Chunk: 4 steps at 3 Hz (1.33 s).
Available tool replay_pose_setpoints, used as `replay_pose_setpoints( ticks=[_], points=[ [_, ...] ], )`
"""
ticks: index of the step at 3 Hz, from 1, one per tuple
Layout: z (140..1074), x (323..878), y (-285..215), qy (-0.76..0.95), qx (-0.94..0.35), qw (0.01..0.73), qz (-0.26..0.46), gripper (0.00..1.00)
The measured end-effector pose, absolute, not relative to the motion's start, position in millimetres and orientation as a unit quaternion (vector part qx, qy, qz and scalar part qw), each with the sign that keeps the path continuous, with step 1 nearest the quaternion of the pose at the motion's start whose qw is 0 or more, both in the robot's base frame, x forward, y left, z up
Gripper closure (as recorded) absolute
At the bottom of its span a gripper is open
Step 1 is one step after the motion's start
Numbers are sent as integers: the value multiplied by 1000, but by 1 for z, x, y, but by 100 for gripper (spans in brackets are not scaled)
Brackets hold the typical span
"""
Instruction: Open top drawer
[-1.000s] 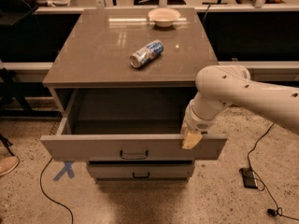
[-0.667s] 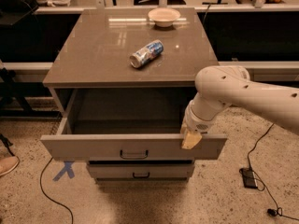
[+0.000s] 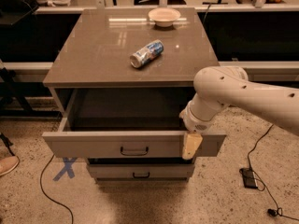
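camera view, top drawer [image 3: 103,146] pulled out from cabinet [image 3: 93,55] front, gripper [image 3: 191,147] at the drawer's front edge right of cabinet centre, its grip cannot be told, can [image 3: 146,53] lying on cabinet top

The top drawer [image 3: 93,146] has a smooth, matt grey-taupe front with a dark bar handle [image 3: 134,151] of faint sheen. The cabinet top [image 3: 103,50] is glossier and shows light reflections. The can [image 3: 146,53] looks like shiny printed metal; the bowl [image 3: 164,17] is pale and matt. The gripper [image 3: 192,146], cream and matt, sits at the drawer's front edge, right of the handle, below a smooth white arm shell [image 3: 243,92]. The floor [image 3: 224,199] is speckled, stone-like
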<state>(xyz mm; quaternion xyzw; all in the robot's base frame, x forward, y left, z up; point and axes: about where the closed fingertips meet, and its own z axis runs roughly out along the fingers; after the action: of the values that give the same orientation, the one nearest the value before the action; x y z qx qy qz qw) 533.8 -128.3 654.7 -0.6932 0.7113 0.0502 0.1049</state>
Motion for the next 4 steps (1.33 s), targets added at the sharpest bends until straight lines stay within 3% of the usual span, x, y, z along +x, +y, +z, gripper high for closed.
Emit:
replay_pose_setpoints(
  ticks=[3, 4],
  points=[
    [651, 496, -137, 736, -670, 80, 53, 0],
    [654, 482, -132, 740, -668, 61, 51, 18]
  ],
)
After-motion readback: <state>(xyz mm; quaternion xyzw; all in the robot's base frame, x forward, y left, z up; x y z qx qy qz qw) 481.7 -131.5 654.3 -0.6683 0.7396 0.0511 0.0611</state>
